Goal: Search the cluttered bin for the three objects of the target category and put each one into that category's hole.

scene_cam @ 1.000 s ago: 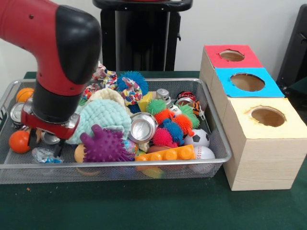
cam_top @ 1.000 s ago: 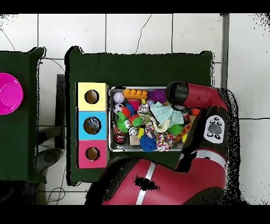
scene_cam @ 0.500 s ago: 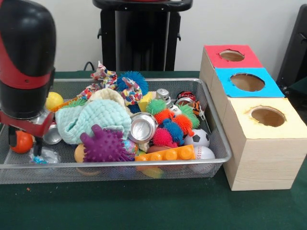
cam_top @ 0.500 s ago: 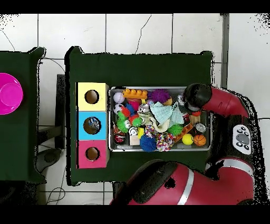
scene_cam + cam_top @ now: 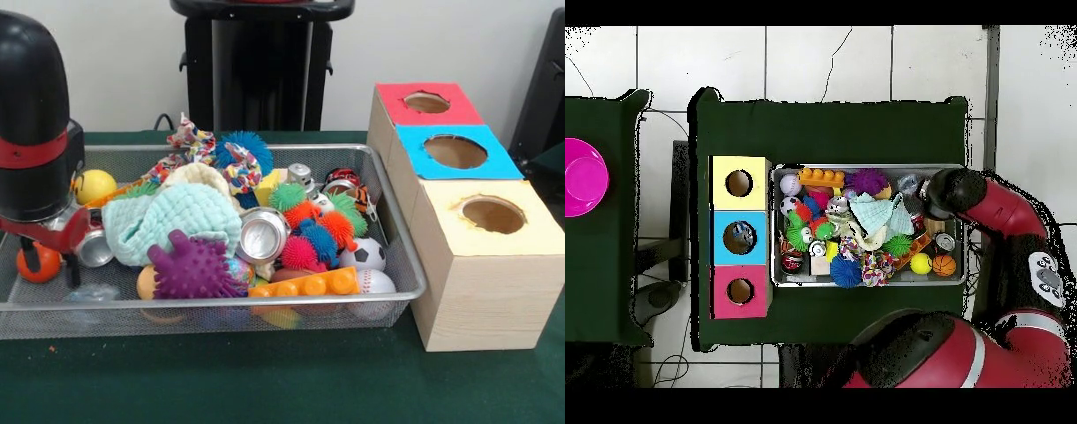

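Observation:
The wire mesh bin [image 5: 221, 303] is heaped with toys; it also shows in the overhead view [image 5: 869, 283]. One clear plastic bottle [image 5: 88, 293] lies flat in the bin's near left corner in the front view. I see no other bottle. My gripper [image 5: 48, 265] hangs over the bin's left end, just behind the bottle, with its fingers [image 5: 70, 268] apart and nothing between them. An orange ball [image 5: 40, 263] sits behind it. In the overhead view the arm's end [image 5: 945, 192] covers the gripper. The blue-topped box's hole [image 5: 455, 151] is at the right and shows in the overhead view [image 5: 739, 238].
Red-topped [image 5: 427, 102] and yellow-topped [image 5: 493, 215] boxes flank the blue one. The bin holds silver cans [image 5: 261, 236], a purple spiky toy [image 5: 190, 268], a mint cloth [image 5: 181, 216], spiky balls [image 5: 309, 238], an orange brick [image 5: 305, 284] and a yellow ball [image 5: 94, 186].
The arm has swung toward the bin's left end in the front view, uncovering the yellow ball and the cloth. The gripper now stands slightly left of where it was, behind the bottle.

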Robot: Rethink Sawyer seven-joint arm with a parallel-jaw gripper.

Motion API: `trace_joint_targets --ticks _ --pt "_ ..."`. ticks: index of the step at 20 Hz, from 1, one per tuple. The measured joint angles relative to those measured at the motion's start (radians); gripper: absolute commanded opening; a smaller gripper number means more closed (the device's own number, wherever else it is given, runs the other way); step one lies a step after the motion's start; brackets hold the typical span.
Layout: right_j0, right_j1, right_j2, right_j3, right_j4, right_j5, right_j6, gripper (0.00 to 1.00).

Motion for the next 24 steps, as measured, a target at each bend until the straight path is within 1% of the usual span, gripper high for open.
trace_joint_targets --ticks 2,7,11,13,15,16,17,19,20,23,24 --pt "-0.020 0.000 0.033 0.020 0.002 0.000 0.000 1.00" --pt "-0.048 0.000 0.085 0.054 0.002 0.000 0.000 1.00" --pt "-0.060 -0.002 0.115 0.076 -0.001 0.000 0.000 1.00" --pt "-0.063 -0.007 0.127 0.085 -0.019 -0.016 0.000 1.00" --pt "-0.062 -0.017 0.133 0.094 -0.067 -0.067 0.000 1.00" --pt "-0.058 -0.033 0.135 0.106 -0.139 -0.159 0.000 1.00" --pt "-0.056 -0.039 0.135 0.110 -0.171 -0.205 0.000 1.00" --pt "-0.049 -0.056 0.132 0.121 -0.257 -0.334 0.000 1.00" --pt "-0.044 -0.060 0.126 0.128 -0.293 -0.382 0.000 1.00" --pt "-0.017 -0.064 0.082 0.153 -0.387 -0.507 0.000 1.00" --pt "0.015 -0.060 0.039 0.162 -0.431 -0.593 0.000 1.00"
